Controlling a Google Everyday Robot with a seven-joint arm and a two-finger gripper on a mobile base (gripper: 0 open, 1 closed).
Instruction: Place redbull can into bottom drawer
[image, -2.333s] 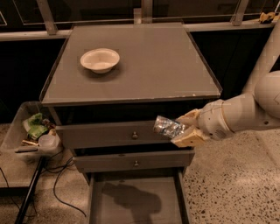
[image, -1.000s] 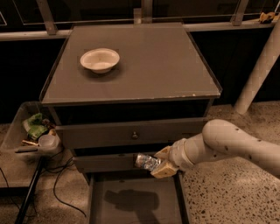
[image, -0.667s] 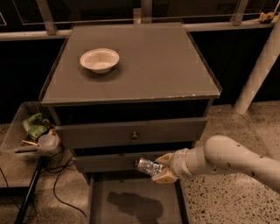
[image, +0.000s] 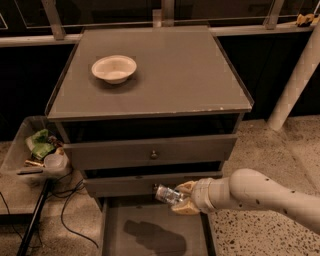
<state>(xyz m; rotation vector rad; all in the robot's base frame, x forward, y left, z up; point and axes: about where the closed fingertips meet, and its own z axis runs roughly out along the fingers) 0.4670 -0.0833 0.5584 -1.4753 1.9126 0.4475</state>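
Observation:
The redbull can, slim and shiny silver, lies sideways in my gripper. The gripper is shut on it and holds it just in front of the middle drawer, above the open bottom drawer. The bottom drawer is pulled out, a flat grey tray with low side walls, and the can and gripper cast a shadow on its floor. My cream arm reaches in from the lower right.
A cream bowl sits on the cabinet top. A clear bin with rubbish and a cup stands at the left, with cables on the floor below it. A white post stands at the right.
My gripper has come down with the can from beside the top drawer to just above the open bottom drawer, and has stayed near there over the last second.

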